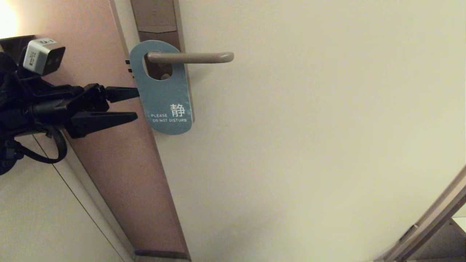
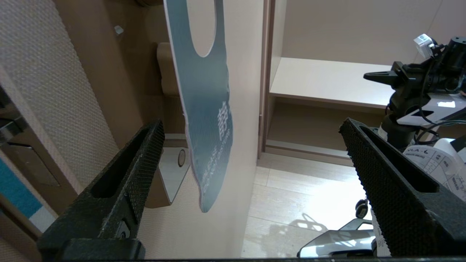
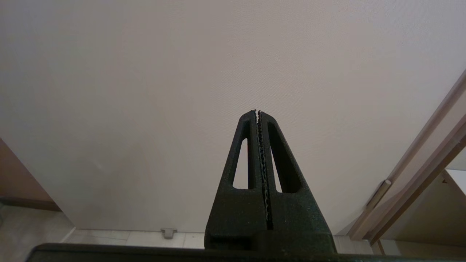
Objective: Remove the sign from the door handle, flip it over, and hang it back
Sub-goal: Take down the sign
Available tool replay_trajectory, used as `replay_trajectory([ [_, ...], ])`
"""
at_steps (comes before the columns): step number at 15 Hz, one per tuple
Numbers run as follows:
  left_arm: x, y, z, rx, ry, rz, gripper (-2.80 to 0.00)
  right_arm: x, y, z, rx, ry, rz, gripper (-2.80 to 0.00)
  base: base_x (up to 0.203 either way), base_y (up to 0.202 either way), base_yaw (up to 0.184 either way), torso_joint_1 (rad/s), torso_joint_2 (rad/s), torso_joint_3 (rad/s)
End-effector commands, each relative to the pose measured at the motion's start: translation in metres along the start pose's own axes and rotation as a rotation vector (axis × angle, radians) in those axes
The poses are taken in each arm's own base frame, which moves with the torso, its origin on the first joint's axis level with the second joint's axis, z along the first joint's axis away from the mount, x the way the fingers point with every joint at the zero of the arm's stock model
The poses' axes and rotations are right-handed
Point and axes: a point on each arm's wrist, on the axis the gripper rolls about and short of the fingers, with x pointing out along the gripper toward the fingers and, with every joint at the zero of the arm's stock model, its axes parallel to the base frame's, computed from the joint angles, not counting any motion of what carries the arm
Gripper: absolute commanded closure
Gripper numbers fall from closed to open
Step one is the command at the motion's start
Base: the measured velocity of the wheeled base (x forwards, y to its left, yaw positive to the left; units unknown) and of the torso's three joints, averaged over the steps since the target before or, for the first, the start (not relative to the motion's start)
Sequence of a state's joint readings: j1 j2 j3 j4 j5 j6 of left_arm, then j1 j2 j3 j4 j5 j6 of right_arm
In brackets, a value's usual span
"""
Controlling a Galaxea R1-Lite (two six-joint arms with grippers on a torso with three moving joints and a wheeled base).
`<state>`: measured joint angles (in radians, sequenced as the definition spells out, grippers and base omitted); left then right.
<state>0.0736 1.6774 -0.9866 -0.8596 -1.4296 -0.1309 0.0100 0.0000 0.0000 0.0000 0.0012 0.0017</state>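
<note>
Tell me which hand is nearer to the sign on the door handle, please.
Left. The left hand is open beside the sign, its fingertips at the card's edge, not gripping it. The right hand is shut, facing the bare door, out of the head view.

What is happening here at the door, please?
The robot's left pincer is open and held at the left edge of the sign, one finger above the other, not yet gripping it. The sign hangs on the door handle, teal "PLEASE DO NOT DISTURB" side facing out. The right pincer is shut and parked away from the handle, pointing at the plain door.
</note>
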Motion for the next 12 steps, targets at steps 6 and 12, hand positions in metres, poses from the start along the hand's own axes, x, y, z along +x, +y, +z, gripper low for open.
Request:
replay_trajectory([
  [6,0.025,-0.003,-0.003,-0.013,-0.003,-0.071,-2.80,0.000,0.000,0.000,0.000,0.000,0.001,0.00,0.000,0.000,0.000,0.000,0.00,0.000],
  [12,0.029,0.002,-0.010,-0.037,-0.001,-0.064,-2.80,0.000,0.000,0.000,0.000,0.000,0.001,0.00,0.000,0.000,0.000,0.000,0.00,0.000],
])
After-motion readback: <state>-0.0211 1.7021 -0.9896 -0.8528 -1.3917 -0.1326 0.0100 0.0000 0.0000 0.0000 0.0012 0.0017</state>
